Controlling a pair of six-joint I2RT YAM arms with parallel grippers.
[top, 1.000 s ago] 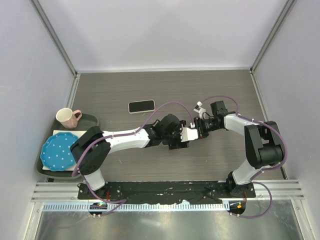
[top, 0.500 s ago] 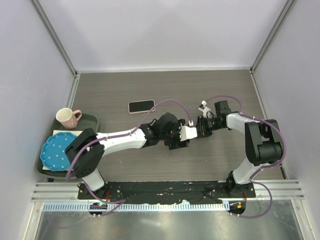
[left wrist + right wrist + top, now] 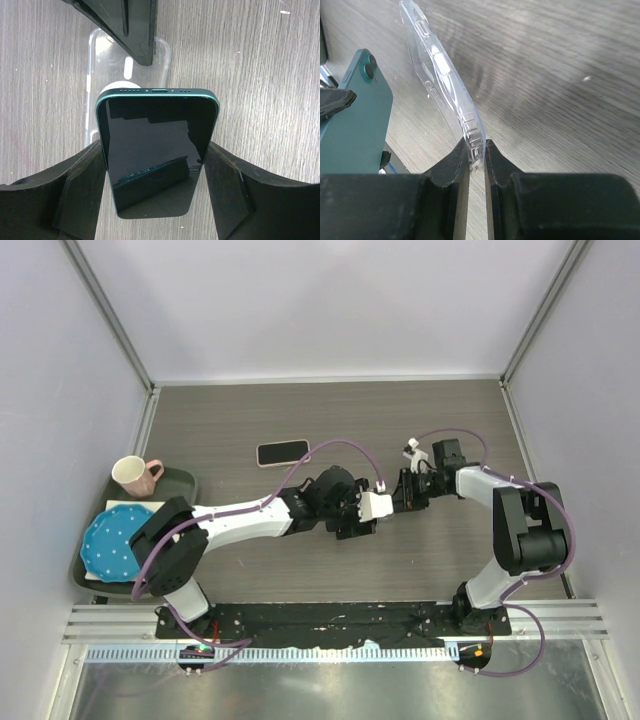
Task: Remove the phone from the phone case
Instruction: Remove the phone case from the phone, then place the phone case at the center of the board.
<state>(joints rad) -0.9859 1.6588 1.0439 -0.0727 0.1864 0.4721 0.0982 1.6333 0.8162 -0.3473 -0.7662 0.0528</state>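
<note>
TOP: shows left gripper (image 3: 368,508) and right gripper (image 3: 401,494) nose to nose | LEFT WRIST: clamps green phone (image 3: 157,145) by its sides in wide jaws, outside clear phone case (image 3: 107,65) beyond | RIGHT WRIST: pinches phone case edge in narrow jaws, phone just beside, apart

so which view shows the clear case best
The right wrist view: the clear case stands edge-on, cutouts visible, pinched in the right gripper. The left wrist view shows it faintly beyond the phone. From the top it is too small to make out.
</note>
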